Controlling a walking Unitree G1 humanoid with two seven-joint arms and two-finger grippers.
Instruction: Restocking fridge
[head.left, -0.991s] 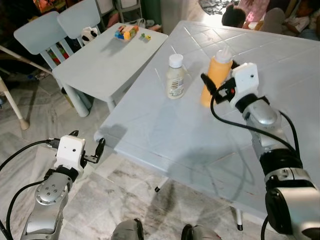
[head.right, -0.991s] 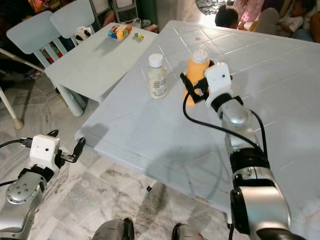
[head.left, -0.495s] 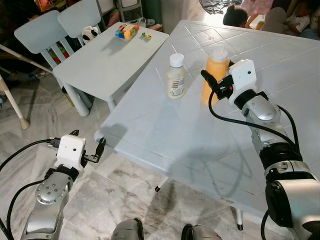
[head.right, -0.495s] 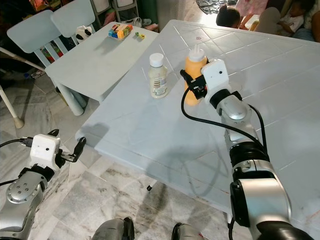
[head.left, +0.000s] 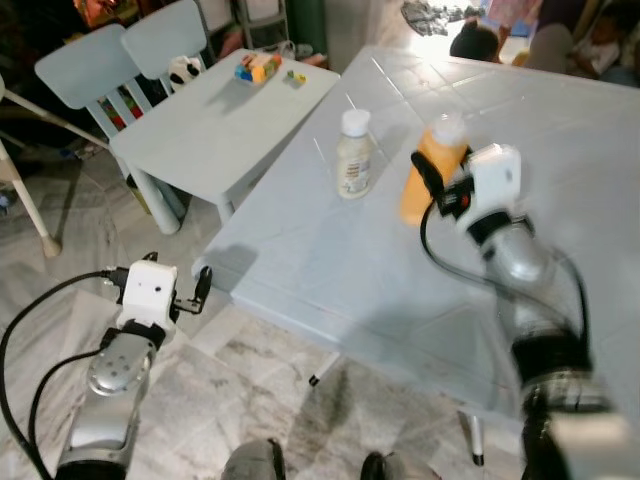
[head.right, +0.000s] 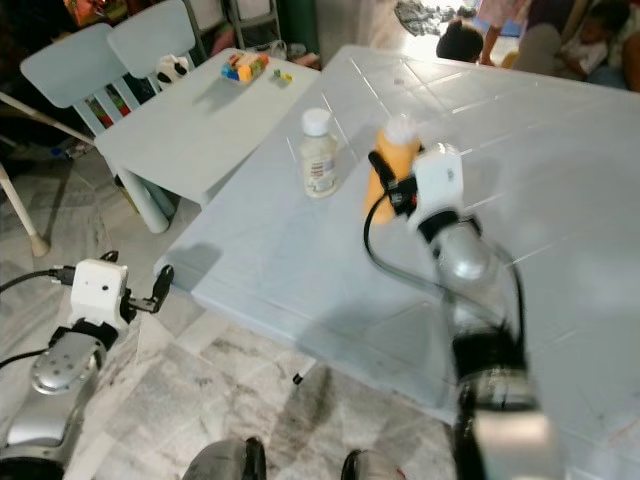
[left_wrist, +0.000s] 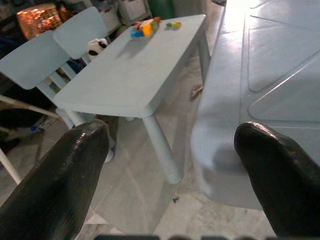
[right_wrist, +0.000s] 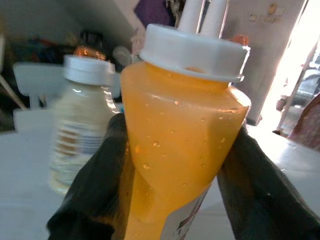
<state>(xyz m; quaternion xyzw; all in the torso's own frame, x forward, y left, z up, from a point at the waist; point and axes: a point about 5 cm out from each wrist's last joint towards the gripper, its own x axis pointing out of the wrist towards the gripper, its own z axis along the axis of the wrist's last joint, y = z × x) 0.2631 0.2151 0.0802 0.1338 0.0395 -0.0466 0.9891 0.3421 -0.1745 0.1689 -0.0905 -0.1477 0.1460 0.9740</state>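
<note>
Right gripper clamps the orange squeeze bottle with white cap beside a cream bottle; left gripper hangs open

floor: grey marble tiles | pale blue low table | two matching chairs

Right silver arm stretched forward over the pale table, right gripper with both long black fingers closed around the orange squeeze bottle. Left silver arm low beside the table edge, left gripper spread wide, holding nothing.
</note>
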